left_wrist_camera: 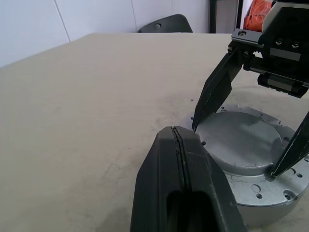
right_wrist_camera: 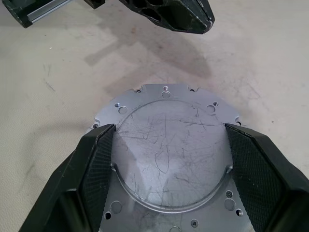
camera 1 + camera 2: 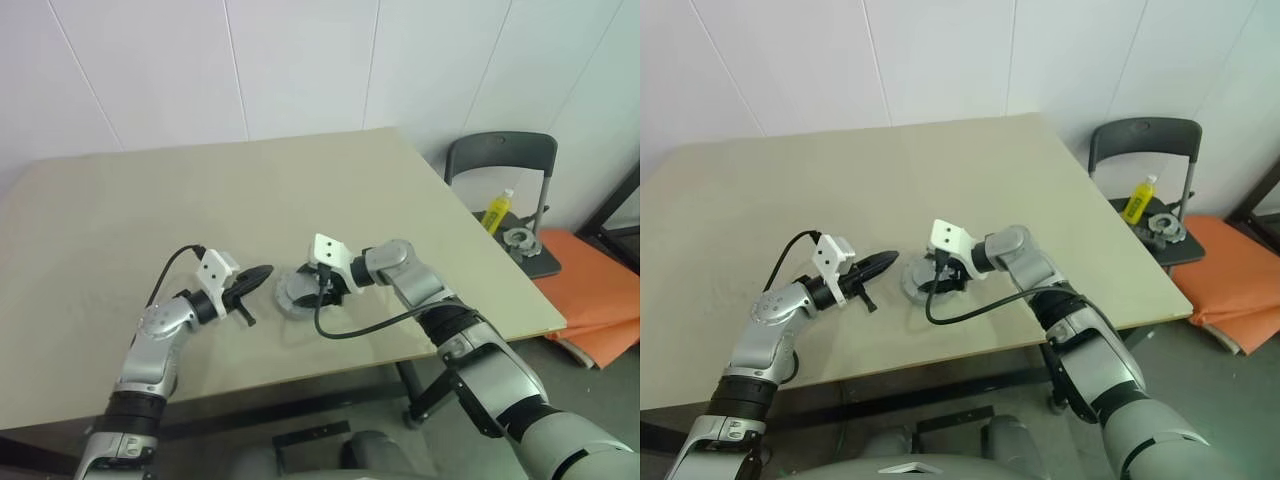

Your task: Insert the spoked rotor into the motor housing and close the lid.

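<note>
Black fingers of the right gripper (image 2: 164,159) stand wide apart, one on each side of the raised round centre of the lid (image 2: 166,145) — their inner pads lie against its curved edge, so the claw grips the disc across its width. That lid is a scratched silver-grey plate with small screw holes round its flange, and it sits flat on top of the motor housing (image 1: 263,205), whose silver rim shows beneath it near the front of the table (image 3: 200,200).

Just beside the housing, on the robot's left, the left gripper (image 3: 258,275) has its two fingers pressed tight together with nothing between them; the tip points level toward the housing and hangs close to its rim, though contact cannot be made out. Cables loop from both wrists over the tabletop.

Further out, off the table's right edge, a grey chair (image 3: 500,155) carries a yellow bottle (image 3: 498,208) and a grey metal ring part (image 3: 519,240) — beside them lies something orange (image 3: 590,285) on the floor.
</note>
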`<control>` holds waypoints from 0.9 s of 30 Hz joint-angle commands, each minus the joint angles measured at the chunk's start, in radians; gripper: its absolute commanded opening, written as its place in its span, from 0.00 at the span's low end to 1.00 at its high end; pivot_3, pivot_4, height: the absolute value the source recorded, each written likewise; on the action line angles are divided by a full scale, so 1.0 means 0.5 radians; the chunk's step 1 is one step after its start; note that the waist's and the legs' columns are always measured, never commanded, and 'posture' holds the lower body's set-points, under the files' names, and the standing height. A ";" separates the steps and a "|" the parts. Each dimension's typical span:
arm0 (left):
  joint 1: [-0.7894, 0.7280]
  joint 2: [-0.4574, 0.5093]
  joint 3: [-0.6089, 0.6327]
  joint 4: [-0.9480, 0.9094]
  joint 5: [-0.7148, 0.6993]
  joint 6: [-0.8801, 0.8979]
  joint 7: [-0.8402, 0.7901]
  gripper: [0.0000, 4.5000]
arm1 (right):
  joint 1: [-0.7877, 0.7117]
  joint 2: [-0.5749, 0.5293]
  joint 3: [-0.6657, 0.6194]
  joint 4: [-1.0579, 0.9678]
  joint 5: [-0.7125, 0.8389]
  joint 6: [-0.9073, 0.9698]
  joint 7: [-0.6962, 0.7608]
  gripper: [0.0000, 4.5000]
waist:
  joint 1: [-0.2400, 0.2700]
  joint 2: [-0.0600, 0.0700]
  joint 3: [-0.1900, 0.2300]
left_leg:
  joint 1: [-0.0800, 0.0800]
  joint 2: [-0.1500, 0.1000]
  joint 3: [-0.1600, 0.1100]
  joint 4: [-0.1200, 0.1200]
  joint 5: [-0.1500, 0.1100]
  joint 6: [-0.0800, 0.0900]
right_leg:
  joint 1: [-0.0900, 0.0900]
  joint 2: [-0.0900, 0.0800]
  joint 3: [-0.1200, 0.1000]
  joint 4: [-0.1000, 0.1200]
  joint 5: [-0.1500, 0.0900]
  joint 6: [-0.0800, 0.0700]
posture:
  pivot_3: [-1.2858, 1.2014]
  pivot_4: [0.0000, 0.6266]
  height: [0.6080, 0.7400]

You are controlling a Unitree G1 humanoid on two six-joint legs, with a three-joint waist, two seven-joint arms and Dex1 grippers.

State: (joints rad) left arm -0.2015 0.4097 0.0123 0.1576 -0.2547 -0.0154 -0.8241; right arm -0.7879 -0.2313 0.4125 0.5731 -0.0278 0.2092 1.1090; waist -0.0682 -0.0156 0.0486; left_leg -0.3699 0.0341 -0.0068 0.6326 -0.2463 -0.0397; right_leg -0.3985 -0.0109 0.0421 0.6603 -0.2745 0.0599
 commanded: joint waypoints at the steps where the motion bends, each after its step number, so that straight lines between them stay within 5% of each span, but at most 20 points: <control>1: -0.024 0.002 0.000 -0.037 0.002 -0.021 0.009 0.00 | -0.030 -0.055 0.044 0.022 -0.092 0.033 0.010 0.71 | 0.000 0.000 0.000 | 0.000 0.000 0.000 0.000 0.000 0.000 | 0.000 0.000 0.000 0.000 0.000 0.000 | 0.52 0.00 1.00; 14: -0.280 -0.075 -0.092 -0.012 -0.006 0.232 0.009 0.00 | 0.043 -0.055 0.120 -0.028 -0.075 0.504 0.071 0.71 | 0.046 0.000 -0.001 | 0.012 -0.002 0.000 0.000 0.000 0.000 | 0.011 0.000 0.001 -0.001 -0.002 0.002 | 0.52 0.00 1.00; 27: -0.464 -0.135 -0.169 0.118 -0.045 0.249 -0.192 0.00 | 0.120 -0.047 0.036 0.070 -0.068 0.315 -0.025 0.71 | 0.044 0.000 -0.002 | 0.022 -0.002 0.001 -0.005 0.000 0.000 | 0.019 0.001 0.003 -0.003 -0.002 0.002 | 0.52 0.00 1.00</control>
State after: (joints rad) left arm -0.4166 0.3308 -0.0672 0.2392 -0.2538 0.1022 -0.8907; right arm -0.7650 -0.2381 0.3956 0.5376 -0.0170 0.3439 1.1079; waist -0.0464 -0.0155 0.0477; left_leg -0.3584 0.0329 -0.0061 0.6302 -0.2463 -0.0398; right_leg -0.3888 -0.0106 0.0437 0.6586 -0.2756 0.0608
